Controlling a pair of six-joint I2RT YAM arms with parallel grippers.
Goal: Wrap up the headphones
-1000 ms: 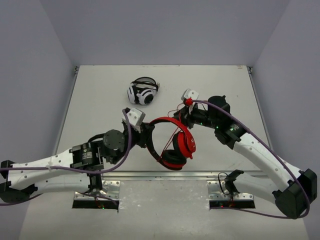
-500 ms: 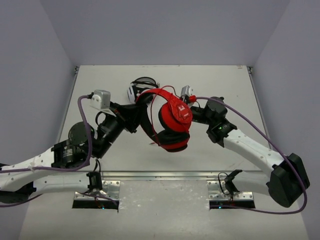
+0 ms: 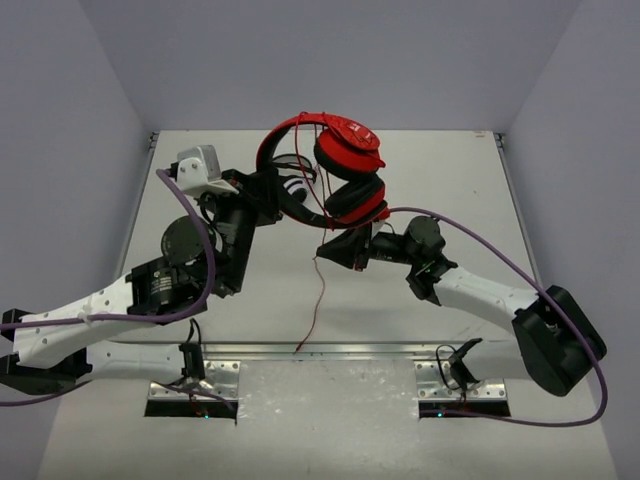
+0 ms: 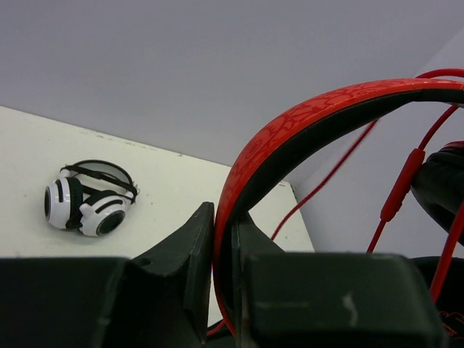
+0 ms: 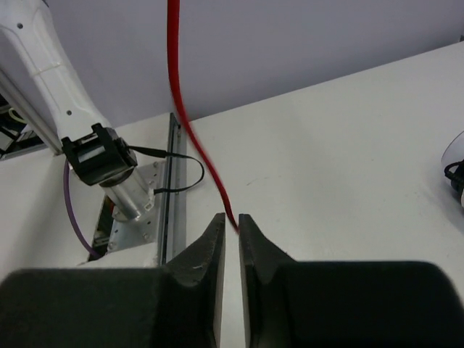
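The red headphones (image 3: 345, 150) hang in the air over the far middle of the table, ear cups stacked to the right. My left gripper (image 3: 272, 190) is shut on the red, black-lined headband (image 4: 304, 119), which runs up between its jaws (image 4: 223, 214). The thin red cable (image 3: 315, 300) drops from the cups to the table's near edge. My right gripper (image 3: 325, 250) sits below the cups. In the right wrist view its jaws (image 5: 231, 217) are drawn almost together, a narrow slit left, with the cable (image 5: 190, 130) caught at their tips.
Black-and-white headphones (image 4: 90, 203) lie on the table at the far middle, mostly hidden behind the red ones in the top view. A metal rail (image 3: 330, 352) runs along the near edge. Grey walls close in three sides.
My left arm has lifted the headphones up and toward the far side. My right gripper has dropped from the ear cup to below it, and its jaws have narrowed on the hanging cable.
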